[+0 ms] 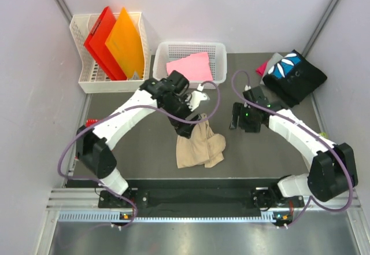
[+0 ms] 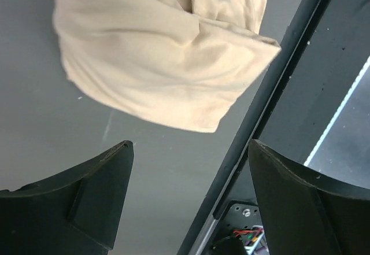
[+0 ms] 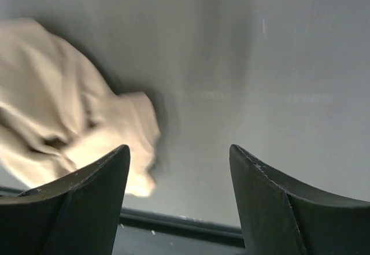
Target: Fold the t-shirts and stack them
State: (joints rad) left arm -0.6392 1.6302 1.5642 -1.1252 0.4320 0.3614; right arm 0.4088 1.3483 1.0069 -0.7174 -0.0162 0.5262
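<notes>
At the upper left of the top view, a white mesh basket [image 1: 81,78] is holding a red folder [image 1: 98,40] and an orange folder [image 1: 125,44], both leaning upright. To its right, a second white basket [image 1: 191,47] is holding a pink t-shirt [image 1: 189,66] lying flat.

Below it, the left gripper [image 1: 192,131] is hanging just over the top edge of the tan t-shirt [image 1: 200,147], which is lying bunched at the centre of the dark table [image 1: 144,145]. In the left wrist view the claw [image 2: 191,145] is standing wide open with nothing between its fingers [image 2: 98,191]. The tan cloth [image 2: 167,52] is filling the upper part of that frame, clear of them.

Right of centre, the right gripper [image 1: 236,121] is hovering near the table, apart from the tan shirt. Its own view shows the claw [image 3: 179,148] open and empty, with the blurred tan shirt [image 3: 63,104] at the left of the frame.

At the upper right of the top view, a black t-shirt [image 1: 298,80] with blue-and-white print is lying folded, with grey cloth [image 1: 276,58] and magenta cloth [image 1: 263,69] showing at its left edge.
</notes>
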